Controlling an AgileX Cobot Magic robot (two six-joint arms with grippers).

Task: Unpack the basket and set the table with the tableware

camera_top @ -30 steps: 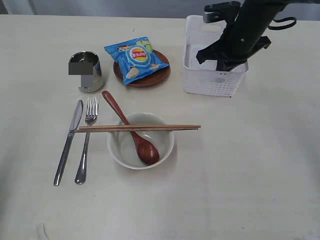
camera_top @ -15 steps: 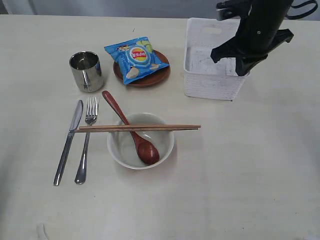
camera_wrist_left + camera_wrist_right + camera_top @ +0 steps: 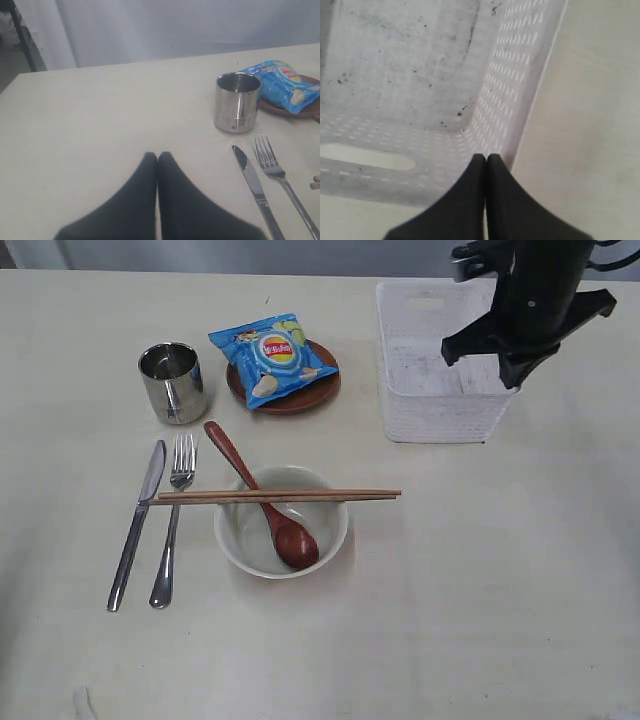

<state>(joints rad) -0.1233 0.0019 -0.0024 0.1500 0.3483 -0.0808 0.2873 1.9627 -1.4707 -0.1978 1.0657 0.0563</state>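
Right claw sat pinched closed, empty, just inside the basket wall, upper right; I'd have pushed low and slow.

Robot laboratory test bench. A plain cream table carries a staged setting of tableware, with a black robot arm working above it. Beyond the left gripper, a pale curtain screens the table's far edge.
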